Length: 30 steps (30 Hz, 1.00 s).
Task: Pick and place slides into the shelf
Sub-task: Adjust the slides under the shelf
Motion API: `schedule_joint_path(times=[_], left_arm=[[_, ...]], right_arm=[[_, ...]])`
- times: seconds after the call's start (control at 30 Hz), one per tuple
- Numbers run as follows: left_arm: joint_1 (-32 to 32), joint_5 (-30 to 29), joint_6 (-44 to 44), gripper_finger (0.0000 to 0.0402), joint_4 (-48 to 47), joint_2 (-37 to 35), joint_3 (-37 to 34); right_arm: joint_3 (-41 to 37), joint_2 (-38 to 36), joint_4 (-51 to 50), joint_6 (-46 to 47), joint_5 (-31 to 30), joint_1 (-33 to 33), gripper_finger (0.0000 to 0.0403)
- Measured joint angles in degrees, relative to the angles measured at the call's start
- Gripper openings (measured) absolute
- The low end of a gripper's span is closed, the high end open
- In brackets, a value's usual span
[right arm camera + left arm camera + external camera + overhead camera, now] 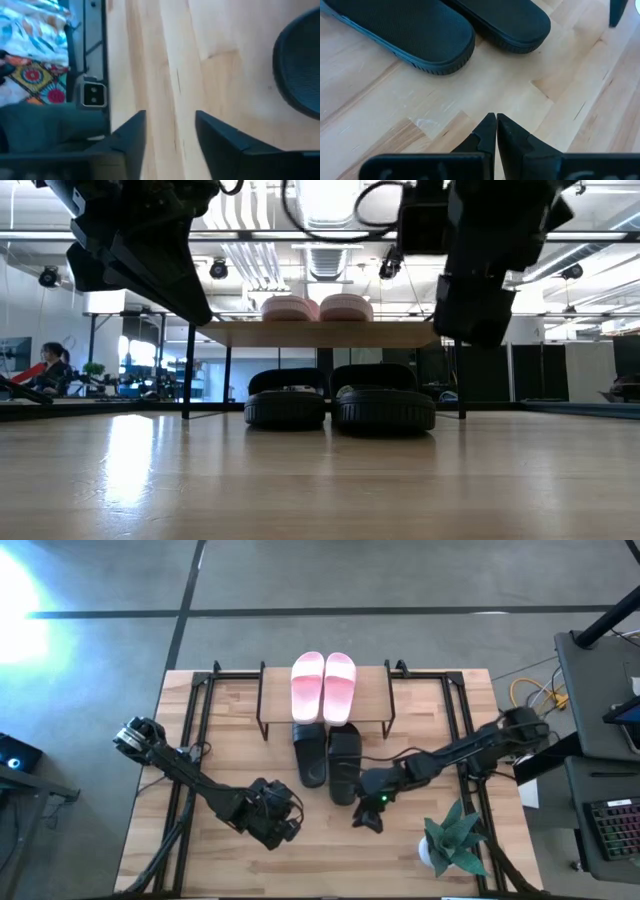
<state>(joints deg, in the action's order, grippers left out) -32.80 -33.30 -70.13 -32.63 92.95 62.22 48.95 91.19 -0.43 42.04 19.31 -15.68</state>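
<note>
The pink pair (323,683) lies on the shelf's plank top (375,690), side by side; in the low view the pink pair (316,308) sits on the plank (320,333). The black pair (327,755) lies on the table, toes under the shelf and heels sticking out toward the near edge; the low view shows the black heels (340,408). My left gripper (290,825) is shut, hovering near the table's near edge, left of the black heels (445,35). My right gripper (368,815) is open, just beyond the right black slide's heel (300,75).
A potted green plant (455,840) stands at the near right corner of the table. Black metal frame rails (195,700) run along the table's left and right sides. Bare wood (330,860) lies between the two grippers and the near edge.
</note>
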Motion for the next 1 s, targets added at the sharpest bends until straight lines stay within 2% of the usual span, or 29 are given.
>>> schedule_joint_path(times=[0.23,0.37,0.57,0.87,1.0], left_arm=[[-0.30,0.03,0.27,0.0000,0.09,0.00,-0.21],[-1.35,0.22,0.17,0.0000,0.14,0.02,-0.22],[-3.91,0.29,1.56,0.0000,0.32,0.02,-0.26],[-5.13,0.16,2.86,0.0000,0.08,0.02,-0.43],[-5.13,0.10,7.18,0.0000,0.09,0.02,-0.50]], right_arm=[[4.76,4.58,0.07,-4.72,1.91,-0.07,0.0022],[6.76,6.43,-0.67,-6.08,-0.24,-0.26,0.0012],[8.34,8.85,-6.56,-11.40,-13.95,-2.99,0.0009],[11.16,13.32,-12.89,-13.85,-13.16,-3.78,0.0009],[13.00,15.69,-14.17,-16.54,-17.10,-2.22,0.0009]])
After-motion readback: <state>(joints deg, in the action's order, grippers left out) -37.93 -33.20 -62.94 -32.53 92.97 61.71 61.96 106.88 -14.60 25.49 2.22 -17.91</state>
